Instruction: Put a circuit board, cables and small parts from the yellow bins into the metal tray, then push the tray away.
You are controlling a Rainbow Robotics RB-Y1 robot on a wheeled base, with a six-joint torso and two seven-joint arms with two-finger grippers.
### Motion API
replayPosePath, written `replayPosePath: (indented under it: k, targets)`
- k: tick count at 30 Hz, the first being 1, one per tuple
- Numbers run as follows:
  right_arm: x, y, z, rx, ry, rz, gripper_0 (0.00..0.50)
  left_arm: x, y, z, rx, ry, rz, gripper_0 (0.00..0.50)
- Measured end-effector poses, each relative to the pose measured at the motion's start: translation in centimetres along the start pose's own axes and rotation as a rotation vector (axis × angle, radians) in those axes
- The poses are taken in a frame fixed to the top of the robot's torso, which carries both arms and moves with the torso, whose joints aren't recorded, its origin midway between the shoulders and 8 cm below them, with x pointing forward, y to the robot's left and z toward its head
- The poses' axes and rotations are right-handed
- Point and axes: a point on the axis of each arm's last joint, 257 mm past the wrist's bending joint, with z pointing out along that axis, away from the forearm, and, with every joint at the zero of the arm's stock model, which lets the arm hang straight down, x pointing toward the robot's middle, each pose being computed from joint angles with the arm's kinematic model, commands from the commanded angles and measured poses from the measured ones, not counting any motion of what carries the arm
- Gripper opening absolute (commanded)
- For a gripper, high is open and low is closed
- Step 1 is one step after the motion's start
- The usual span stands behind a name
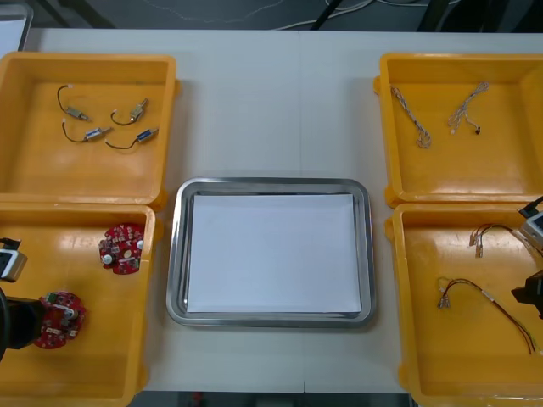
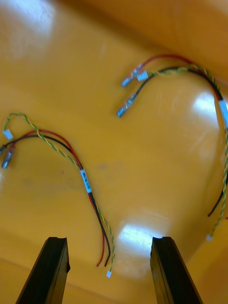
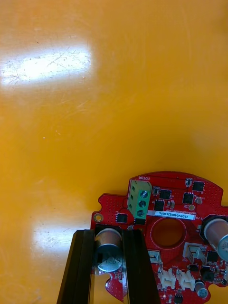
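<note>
My left gripper (image 1: 41, 321) is low in the near left yellow bin (image 1: 85, 373), shut on a round red circuit board (image 1: 61, 320). In the left wrist view its fingers (image 3: 137, 266) clamp a silver capacitor at the rim of that circuit board (image 3: 166, 213). A second circuit board (image 1: 121, 248) lies farther back in the same bin. My right gripper (image 1: 528, 293) hovers open over the near right bin (image 1: 424, 356). In the right wrist view the right gripper (image 2: 109, 270) has the end of a red and yellow cable (image 2: 85, 180) between its fingers, untouched. The metal tray (image 1: 178, 254) is white inside.
A second red and yellow cable (image 2: 190, 76) lies beyond the first, near the bin wall. The far right bin (image 1: 390, 161) holds two twisted cables (image 1: 413, 121). Several small metal parts (image 1: 85, 114) with black leads lie in the far left bin (image 1: 25, 170).
</note>
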Motion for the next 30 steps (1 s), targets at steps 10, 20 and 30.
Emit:
replayPosePath:
  k: [10,20,30]
  targets:
    - [-1.4,0.0,0.9,-0.015,-0.003,-0.078,0.500,0.4,0.7,0.3,-0.023,0.005,-0.004,0.088]
    - [-1.2,-0.4,1.6,-0.021,0.012,-0.150,0.500,0.5,1.4,0.4,-0.045,0.008,0.003,0.289]
    - [-2.0,1.5,3.4,-0.036,-0.004,-0.196,0.500,-0.5,1.3,0.4,-0.044,0.008,0.009,0.482]
